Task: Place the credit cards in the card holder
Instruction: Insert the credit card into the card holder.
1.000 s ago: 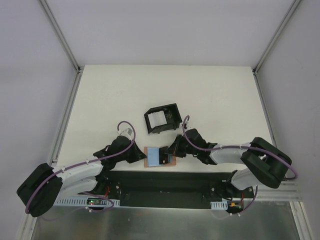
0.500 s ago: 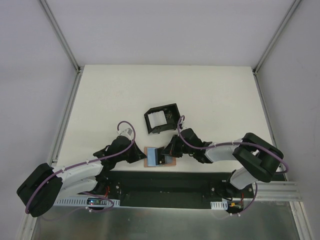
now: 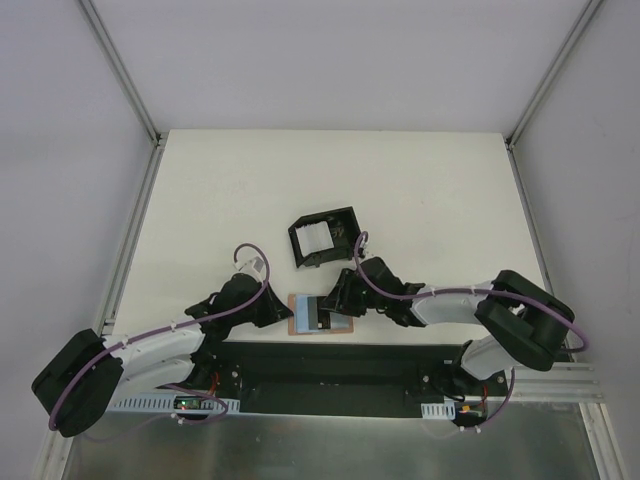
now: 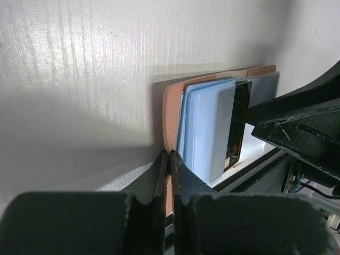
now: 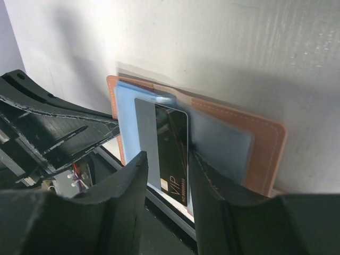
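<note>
The tan card holder (image 3: pixel 345 326) lies open at the table's near edge. Light blue clear sleeves lie on it, with a black VIP card (image 4: pixel 240 119) partly inside one. My left gripper (image 4: pixel 170 154) is shut on the card holder's left edge (image 4: pixel 171 111); it also shows in the top view (image 3: pixel 283 312). My right gripper (image 5: pixel 167 155) is open, its jaws either side of the black card (image 5: pixel 172 154) above the card holder (image 5: pixel 263 154). It shows in the top view (image 3: pixel 335 300) over the holder's right half.
A black box frame (image 3: pixel 322 235) with white pieces stands just behind the card holder. The black base rail (image 3: pixel 330 365) runs right under the table's near edge.
My right gripper has moved a little left over the card holder, and the black card under it has shifted left. The left gripper has stayed clamped on the holder's edge.
</note>
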